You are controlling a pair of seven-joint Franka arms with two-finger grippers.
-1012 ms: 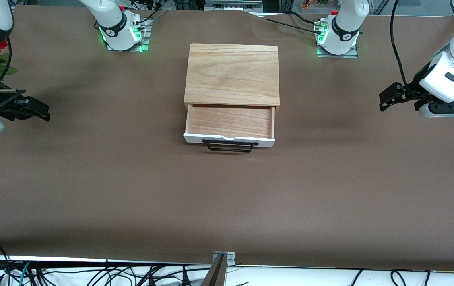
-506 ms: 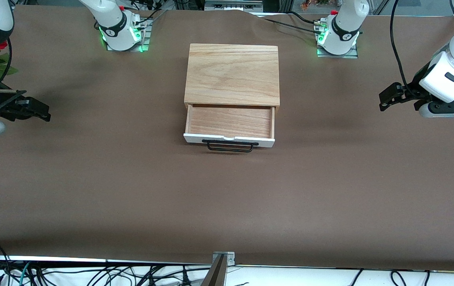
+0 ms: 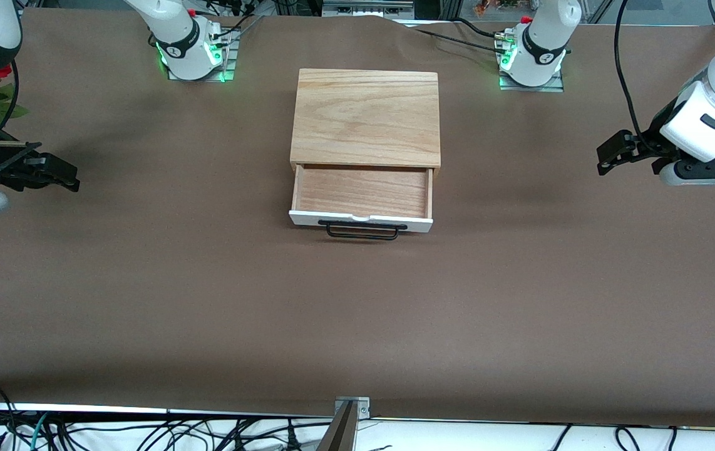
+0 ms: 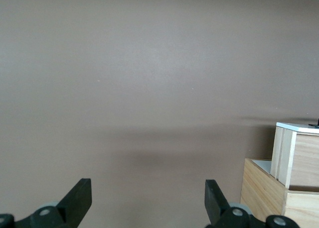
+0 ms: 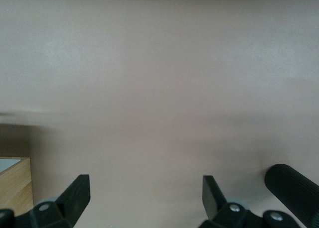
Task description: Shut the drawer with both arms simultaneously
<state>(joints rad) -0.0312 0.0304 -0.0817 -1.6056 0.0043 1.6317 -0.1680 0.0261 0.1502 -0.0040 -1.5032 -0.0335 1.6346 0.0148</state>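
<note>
- Plainly, the brown table [image 3: 207, 300] is the widest thing here, and the light oak box [image 3: 365, 116] sits on it midway between the two arms' bases
- The drawer [image 3: 362, 194] stands pulled out of the box toward the front camera, its wooden floor bare, its white front panel [image 3: 307, 218] and black bar handle [image 3: 362, 231] nearest that camera
- The left gripper [image 3: 614, 153] hangs over the table at the left arm's end, well apart from the drawer, fingers [image 4: 77, 200] spread with nothing between them
- The right gripper [image 3: 51, 170] hangs over the right arm's end, likewise spread and empty [image 5: 144, 198]
- Neither touches the drawer, so closing looks not yet begun
- Likely risk: if one gripper reaches the panel before the other, or pushes harder, the drawer may skew and jam, or the whole box may slide on the table
- A spread finger could also snag the thin handle instead of pressing flat on the panel
</note>
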